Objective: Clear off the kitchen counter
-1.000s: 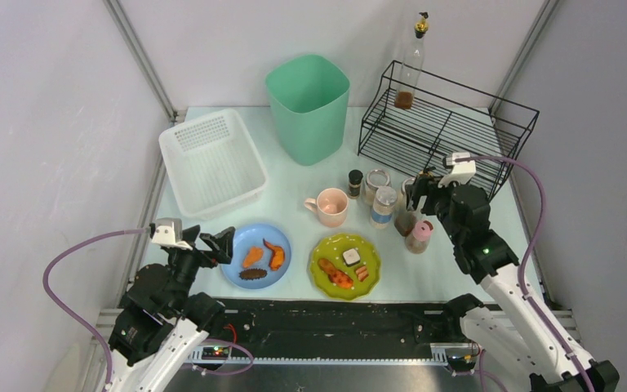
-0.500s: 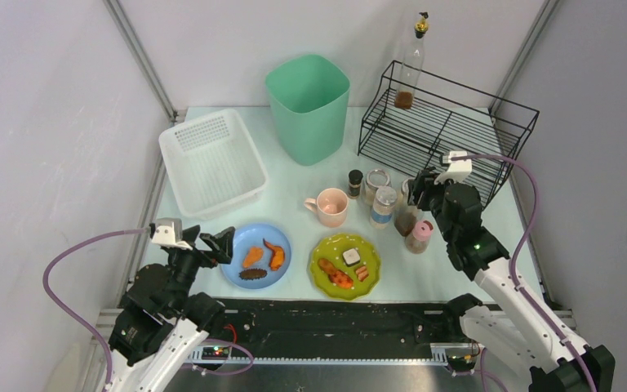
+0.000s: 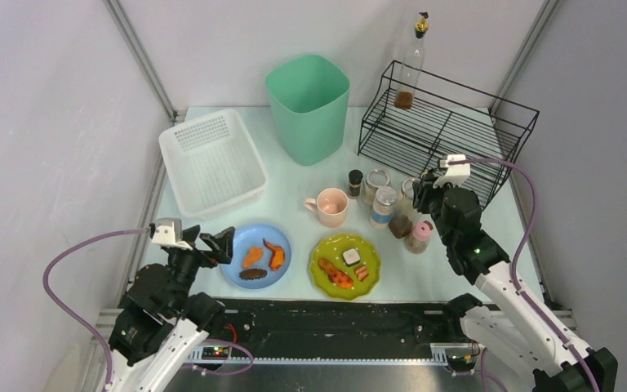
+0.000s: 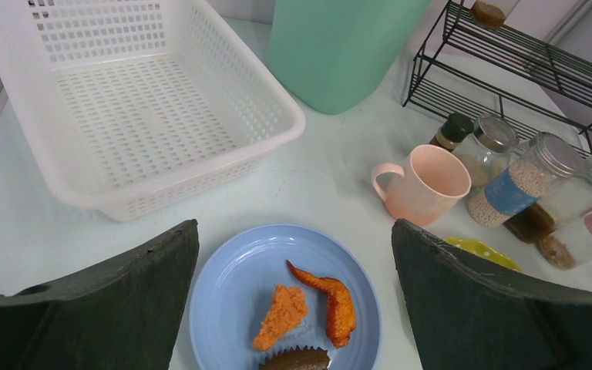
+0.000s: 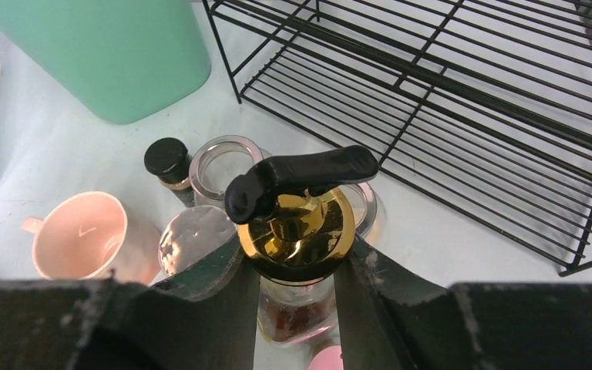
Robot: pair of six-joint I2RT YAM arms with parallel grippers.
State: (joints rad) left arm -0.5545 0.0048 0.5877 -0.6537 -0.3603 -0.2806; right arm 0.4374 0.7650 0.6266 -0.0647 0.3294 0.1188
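The pale kitchen counter (image 3: 294, 184) carries dishes and jars. My right gripper (image 3: 426, 194) (image 5: 297, 270) is shut on the neck of a glass bottle (image 5: 297, 223) with a gold cap, a black spout and brown liquid. Both fingers press just under the cap. The bottle's brown base (image 3: 400, 226) shows among the jars. My left gripper (image 3: 216, 245) (image 4: 294, 231) hangs open over a blue plate (image 4: 223, 308) (image 3: 255, 255) of food scraps, holding nothing.
Near the bottle stand a pink-lidded jar (image 3: 419, 235), three metal-lidded jars (image 3: 384, 204), a dark-capped shaker (image 3: 355, 182) and a pink mug (image 3: 331, 206). A green plate (image 3: 344, 265) holds scraps. Behind are a white basket (image 3: 212, 162), a green bin (image 3: 308, 106) and a black wire rack (image 3: 449, 131) bearing another bottle (image 3: 410, 69).
The right gripper's jaws have closed in on the bottle's neck, and the bottle's base has shifted slightly left. The left arm has not moved.
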